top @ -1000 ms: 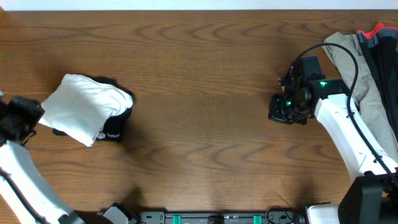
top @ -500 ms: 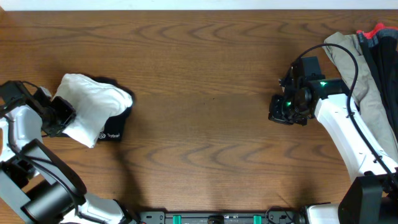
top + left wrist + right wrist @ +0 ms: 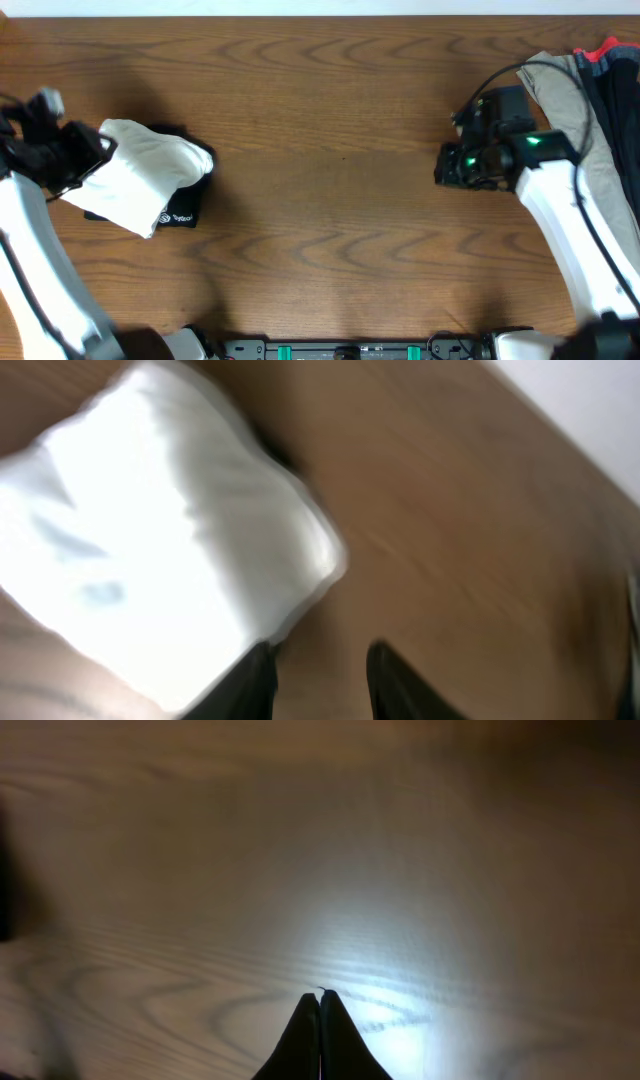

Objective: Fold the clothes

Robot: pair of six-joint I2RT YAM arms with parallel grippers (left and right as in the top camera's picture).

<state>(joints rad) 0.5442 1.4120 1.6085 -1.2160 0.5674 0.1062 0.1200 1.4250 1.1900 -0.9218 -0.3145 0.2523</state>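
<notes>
We see the white T-shirt [image 3: 140, 180] folded atop a black garment [image 3: 188, 205] by the left edge of the table [image 3: 320, 100], left gripper [image 3: 318, 672] parted and empty beside it, right gripper [image 3: 320, 1005] closed on nothing, and a khaki heap [image 3: 588, 120] unfolded at the right edge.

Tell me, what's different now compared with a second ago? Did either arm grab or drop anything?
The left end effector pushed in against the left edge of the folded white T-shirt, then pulled back and away; its fingers now stand apart, holding nothing. The right end effector barely shifted, shut over bare wood. The T-shirt, the black garment beneath it and the pile at right stayed put.
</notes>
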